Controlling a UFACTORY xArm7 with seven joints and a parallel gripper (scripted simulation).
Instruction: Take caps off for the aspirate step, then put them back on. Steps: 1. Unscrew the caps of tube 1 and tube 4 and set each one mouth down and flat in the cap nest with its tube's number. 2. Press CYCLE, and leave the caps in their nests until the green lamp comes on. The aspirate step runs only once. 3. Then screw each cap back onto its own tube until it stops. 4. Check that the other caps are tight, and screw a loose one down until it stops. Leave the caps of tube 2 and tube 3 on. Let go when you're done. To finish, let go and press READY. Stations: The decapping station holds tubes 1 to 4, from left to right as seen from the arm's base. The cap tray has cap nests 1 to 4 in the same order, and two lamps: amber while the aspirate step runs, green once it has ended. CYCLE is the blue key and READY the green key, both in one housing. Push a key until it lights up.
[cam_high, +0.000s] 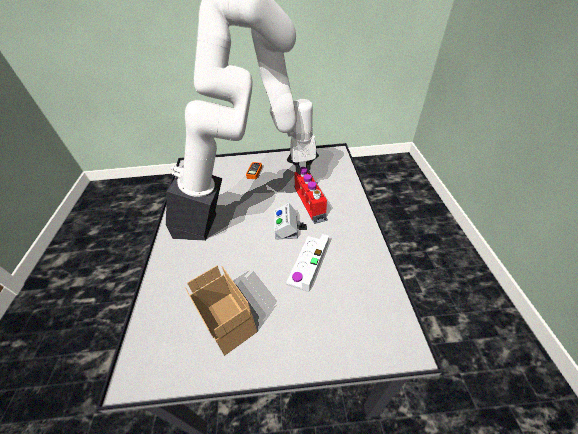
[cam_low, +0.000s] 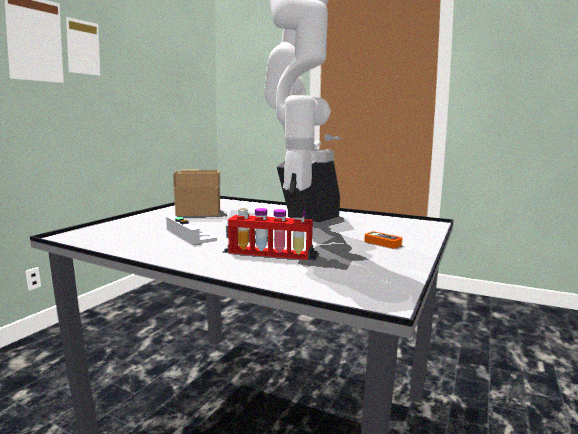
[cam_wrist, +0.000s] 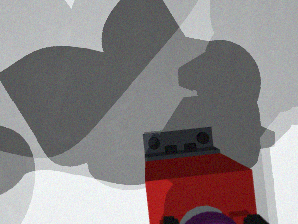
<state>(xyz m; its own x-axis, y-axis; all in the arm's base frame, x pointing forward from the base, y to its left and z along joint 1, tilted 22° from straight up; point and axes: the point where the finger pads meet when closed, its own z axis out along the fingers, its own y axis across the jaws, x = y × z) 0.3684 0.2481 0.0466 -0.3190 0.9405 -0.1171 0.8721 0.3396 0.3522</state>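
Tool (cam_high: 303, 169) open just above purple cap (cam_wrist: 206, 218) of the end tube, directly under it at the rack end nearest the arm's base. Red decapping station (cam_high: 311, 194) runs away from the tool w/ two more purple caps, then an uncapped tube at its far end. Past that end, off to one side, key housing (cam_high: 286, 222) w/ blue + green keys. Further out, white cap tray (cam_high: 308, 262), one purple cap (cam_high: 298, 276) in its farthest nest. Cardboard box (cam_high: 223, 308) farthest on the table (cam_high: 350, 325).
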